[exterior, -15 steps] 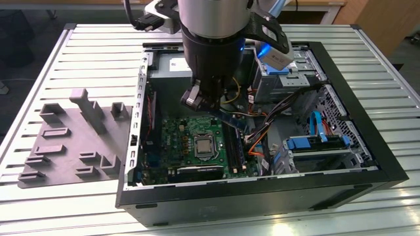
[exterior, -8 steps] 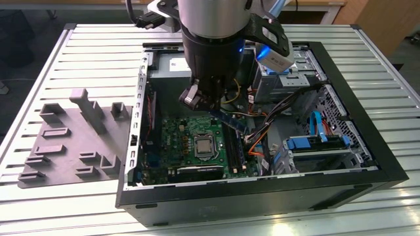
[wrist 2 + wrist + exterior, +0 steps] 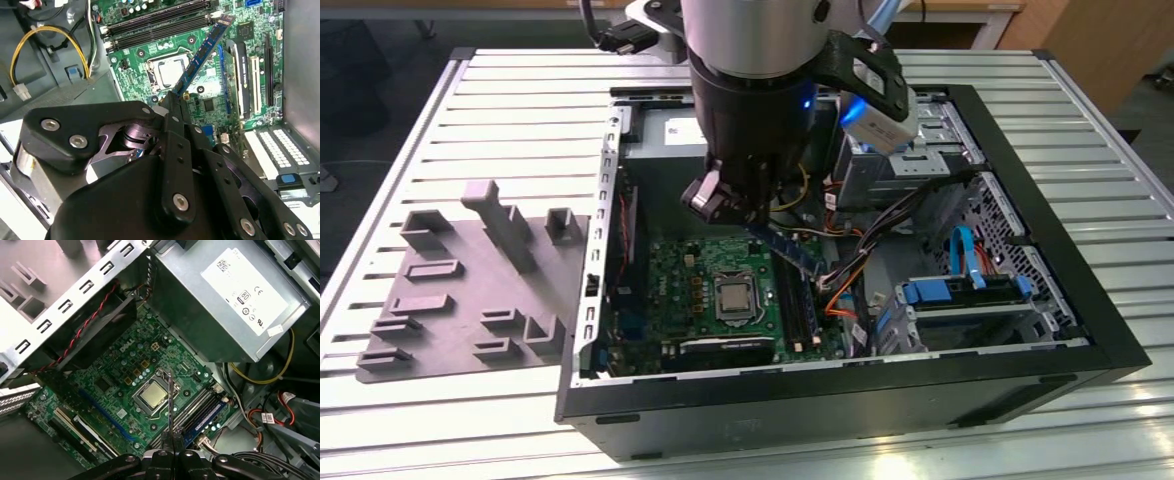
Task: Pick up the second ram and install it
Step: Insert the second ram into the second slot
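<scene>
My gripper (image 3: 744, 215) is shut on the second ram (image 3: 790, 250), a narrow blue-green stick that hangs tilted over the green motherboard (image 3: 680, 275) inside the open computer case. In the second wrist view the ram (image 3: 202, 55) slants out from between the fingertips (image 3: 172, 102), its far end above the long black slots (image 3: 155, 22). The first wrist view looks at the ram (image 3: 170, 400) edge-on, between the processor socket (image 3: 152, 396) and the slots (image 3: 192, 407). Here the gripper (image 3: 170, 437) clamps its near end.
A grey fixture plate (image 3: 454, 290) with blocks lies on the slatted table at the exterior view's left. The case holds a silver power supply (image 3: 225, 295), loose yellow and orange cables (image 3: 50, 35) and blue drive bays (image 3: 961, 290). A blue board (image 3: 207, 416) sits along the outer slot.
</scene>
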Available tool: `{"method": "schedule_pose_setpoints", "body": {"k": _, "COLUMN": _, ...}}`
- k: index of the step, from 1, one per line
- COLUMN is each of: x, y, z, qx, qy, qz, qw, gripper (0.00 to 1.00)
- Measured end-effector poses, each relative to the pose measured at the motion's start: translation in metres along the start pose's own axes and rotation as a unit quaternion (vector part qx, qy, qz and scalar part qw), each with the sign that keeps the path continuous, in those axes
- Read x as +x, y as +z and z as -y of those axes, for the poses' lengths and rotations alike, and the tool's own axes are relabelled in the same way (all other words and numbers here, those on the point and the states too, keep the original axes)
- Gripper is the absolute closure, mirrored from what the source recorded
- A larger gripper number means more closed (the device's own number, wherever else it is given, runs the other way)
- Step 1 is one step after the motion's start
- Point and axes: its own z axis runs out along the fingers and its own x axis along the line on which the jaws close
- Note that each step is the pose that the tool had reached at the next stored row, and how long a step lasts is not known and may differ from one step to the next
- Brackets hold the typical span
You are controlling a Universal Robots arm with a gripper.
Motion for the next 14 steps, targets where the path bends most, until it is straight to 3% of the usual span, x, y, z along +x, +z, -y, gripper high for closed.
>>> {"method": "schedule_pose_setpoints", "body": {"k": 7, "x": 0.0000, "y": 0.0001, "z": 0.0000, "qx": 0.0028, "qy": 0.028, "qz": 0.0004, "qw": 0.9996, "gripper": 0.88}}
{"method": "schedule_pose_setpoints", "body": {"k": 14, "x": 0.0000, "y": 0.0001, "z": 0.0000, "qx": 0.0056, "qy": 0.056, "qz": 0.0008, "qw": 0.9984, "gripper": 0.88}}
